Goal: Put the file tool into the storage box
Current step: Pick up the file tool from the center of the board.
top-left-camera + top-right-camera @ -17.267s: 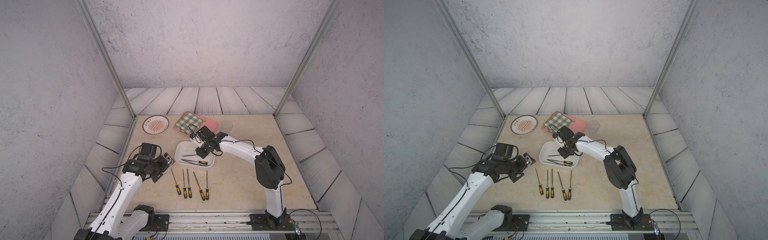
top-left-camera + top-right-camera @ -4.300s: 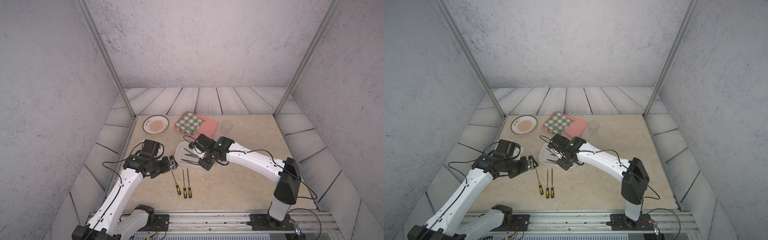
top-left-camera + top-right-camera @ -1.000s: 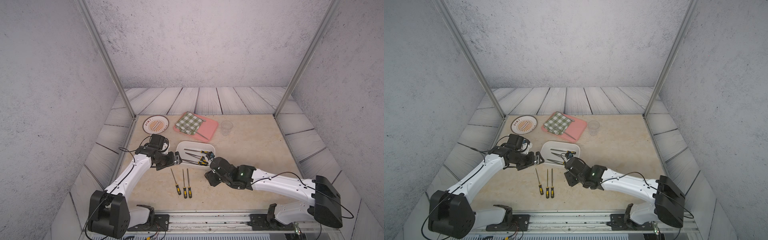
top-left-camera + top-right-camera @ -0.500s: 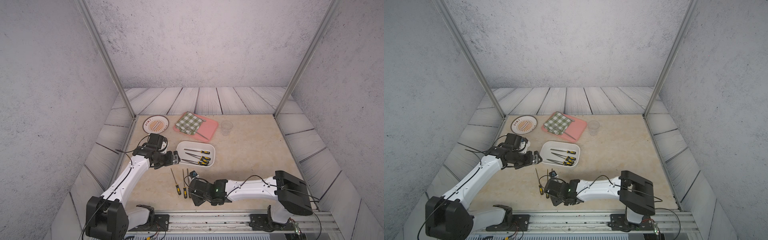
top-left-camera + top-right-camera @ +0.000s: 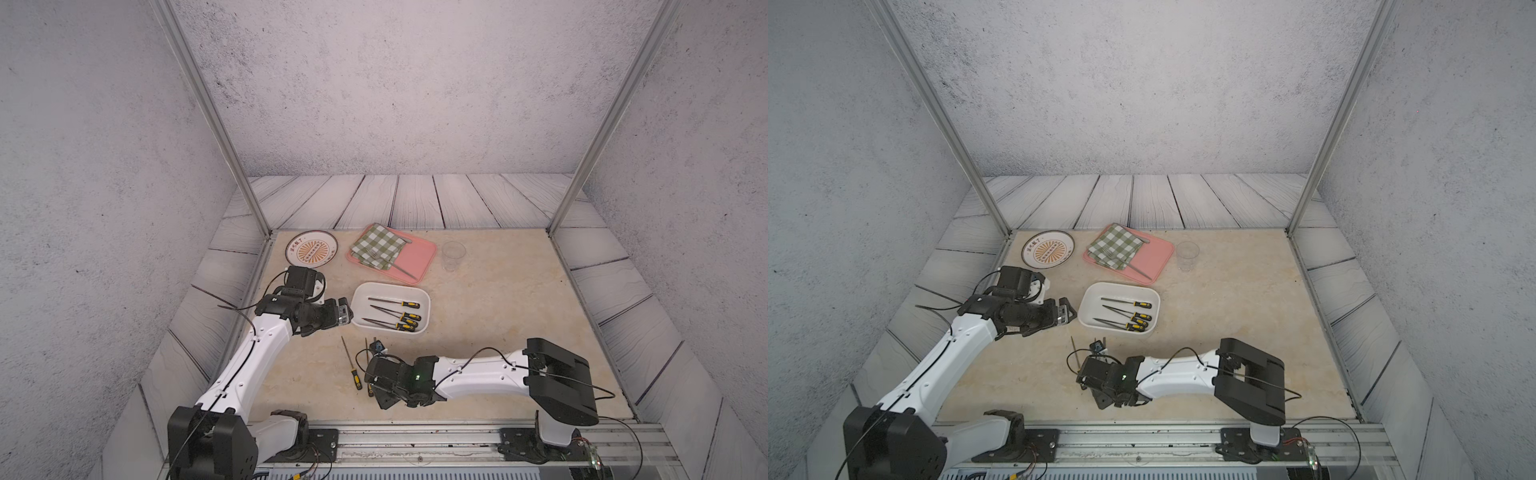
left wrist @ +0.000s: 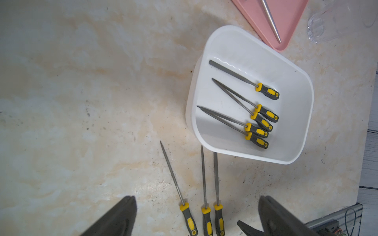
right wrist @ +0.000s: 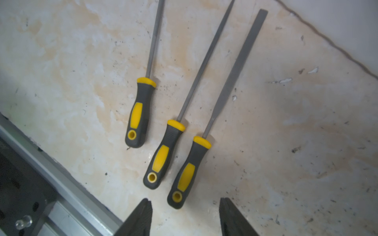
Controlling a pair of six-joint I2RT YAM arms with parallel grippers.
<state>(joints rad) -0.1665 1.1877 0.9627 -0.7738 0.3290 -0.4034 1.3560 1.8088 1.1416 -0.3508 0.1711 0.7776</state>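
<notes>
Right arm (image 5: 478, 374) swung back, fingers (image 7: 141, 218) parted above file (image 7: 189, 169).

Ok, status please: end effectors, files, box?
Left end effector open, empty. Right end effector open over flat file's handle. Five files in storage box, three outside. No obstruction.

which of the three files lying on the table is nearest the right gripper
The flat, wide-bladed file, its handle end right at the open right gripper; the two thin-bladed files lie farther off.

Both top views look steeply down on the whole tabletop (image 5: 498, 299) from high. Wrist views face down, sharing 3 loose files (image 7: 161, 155); the right is nearer.
</notes>
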